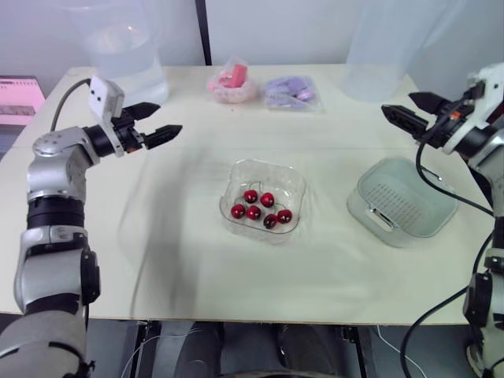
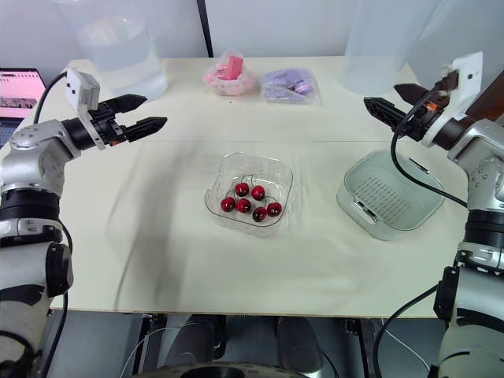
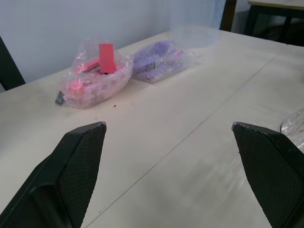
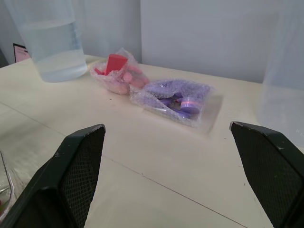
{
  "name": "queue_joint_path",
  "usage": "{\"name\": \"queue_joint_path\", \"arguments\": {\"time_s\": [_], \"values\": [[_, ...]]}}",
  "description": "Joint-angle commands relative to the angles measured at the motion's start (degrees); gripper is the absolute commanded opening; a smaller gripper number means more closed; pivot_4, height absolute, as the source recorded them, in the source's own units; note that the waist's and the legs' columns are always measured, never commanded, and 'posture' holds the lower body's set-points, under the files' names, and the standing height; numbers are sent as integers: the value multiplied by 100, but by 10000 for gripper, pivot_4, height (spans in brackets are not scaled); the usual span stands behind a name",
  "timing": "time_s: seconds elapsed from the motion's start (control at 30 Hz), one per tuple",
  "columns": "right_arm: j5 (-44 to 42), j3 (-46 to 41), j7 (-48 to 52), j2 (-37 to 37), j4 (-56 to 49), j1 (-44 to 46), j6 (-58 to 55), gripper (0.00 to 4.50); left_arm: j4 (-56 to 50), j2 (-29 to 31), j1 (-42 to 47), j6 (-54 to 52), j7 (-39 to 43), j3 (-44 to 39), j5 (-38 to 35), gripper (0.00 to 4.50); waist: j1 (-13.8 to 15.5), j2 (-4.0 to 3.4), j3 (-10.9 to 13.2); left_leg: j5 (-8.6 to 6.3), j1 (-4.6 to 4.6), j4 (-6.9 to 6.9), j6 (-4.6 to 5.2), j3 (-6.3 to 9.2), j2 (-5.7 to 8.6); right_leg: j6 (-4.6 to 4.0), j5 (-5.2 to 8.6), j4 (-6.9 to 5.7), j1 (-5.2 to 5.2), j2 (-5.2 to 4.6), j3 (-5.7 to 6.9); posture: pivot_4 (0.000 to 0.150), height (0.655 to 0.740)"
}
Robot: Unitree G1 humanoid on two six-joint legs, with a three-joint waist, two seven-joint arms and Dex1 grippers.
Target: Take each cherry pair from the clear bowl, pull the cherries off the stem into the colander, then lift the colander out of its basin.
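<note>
Status check from my end: basically nothing ticked off yet, as far as I can see.

The clear bowl [image 1: 293,177] sits in the middle of the tabletop [image 1: 181,252] with six cherries [image 1: 253,212] bunched in the bottom. I can make out thin stems on some of them, so I'm guessing three pairs, none pulled apart, though I can't trace which cherry goes with which. Off to my right is the colander [image 1: 405,201], nested down inside its basin [image 1: 352,203]. I don't see any red in it, so it looks empty, and it hasn't been lifted out.

My left jaws are spread wide and holding nothing. They hang in the air over the left part of the tabletop, well apart from the bowl and pointing roughly toward the far middle. My right jaws are the same: open wide, empty, up in the air on the far side of the colander and not touching it.

So the whole list is ahead of me: grab a pair out of the bowl, pluck both cherries off the stem over the colander, repeat until the bowl is cleared, then lift the colander out of the basin. I'd say the first reach into the bowl is the step in hand.
</note>
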State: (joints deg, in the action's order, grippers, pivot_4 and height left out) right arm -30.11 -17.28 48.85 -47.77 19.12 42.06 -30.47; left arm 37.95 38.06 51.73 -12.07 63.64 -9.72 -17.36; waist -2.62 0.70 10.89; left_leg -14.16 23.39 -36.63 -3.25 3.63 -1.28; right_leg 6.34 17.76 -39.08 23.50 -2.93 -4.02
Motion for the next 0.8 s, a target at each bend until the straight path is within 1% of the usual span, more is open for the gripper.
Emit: {"name": "queue_joint_path", "arguments": {"time_s": [0.03, 0.37, 0.43, 0.53, 0.57, 0.63, 0.7, 0.8], "values": [[-65, -163, 29, -62, -194, 116, 53, 45000, -80, 73, 90, 52, -4, -42, -31, 44696, 0, 0, 0, 0, 0, 0, 0, 0, 0, 0, 0, 0, 0, 0, 0, 1500, 7348], [19, -130, 20, -123, -290, 67, 112, 45000, 52, 98, 150, 68, 35, -102, -81, 44696, 0, 0, 0, 0, 0, -1, 0, 0, 0, 0, 0, 0, 0, 0, 0, 1500, 7348], [107, -28, -102, -202, -436, 135, -50, 45000, 29, 156, 121, 33, 37, -147, -112, 44696, 0, 0, 0, 0, 0, -1, 0, 0, 0, 0, 0, 0, 0, 0, 0, 1500, 7348], [68, 186, -241, -393, -883, 391, -724, 45000, -136, 335, 14, -181, 116, -240, -219, 44696, -27, -2, 1, 0, 1, -1, 0, 0, 0, 0, 0, -2, 2, 0, 0, 1500, 7348], [-88, 277, -190, -474, -1160, 520, -1112, 45000, -289, 447, -82, -328, 197, -252, -271, 44696, -29, -3, 2, 0, 1, 0, 0, 0, 0, 0, 0, -4, 5, 1, -2, 1500, 7348], [-233, 762, 16, -787, -1723, 835, -2036, 45000, -920, 768, -457, -790, 506, -232, -448, 44696, -101, -13, 7, -1, 3, 1, 1, 0, -2, 0, 0, -5, 9, 3, -3, 1500, 7348], [-310, 1057, 95, -953, -2066, 1023, -2598, 45000, -1553, 986, -798, -1220, 657, -215, -649, 44696, -136, -13, 7, 0, 3, 11, 0, 2, -7, -2, 1, -6, 15, 5, -4, 1500, 7348], [-469, 1704, 207, -884, -2755, 1294, -3283, 45000, -2731, 1470, -1493, -2003, 975, -231, -1074, 44696, -142, -10, 6, -1, 2, 11, 2, 4, -15, -3, 1, -1, 9, 13, -2, 1500, 7348]]}}
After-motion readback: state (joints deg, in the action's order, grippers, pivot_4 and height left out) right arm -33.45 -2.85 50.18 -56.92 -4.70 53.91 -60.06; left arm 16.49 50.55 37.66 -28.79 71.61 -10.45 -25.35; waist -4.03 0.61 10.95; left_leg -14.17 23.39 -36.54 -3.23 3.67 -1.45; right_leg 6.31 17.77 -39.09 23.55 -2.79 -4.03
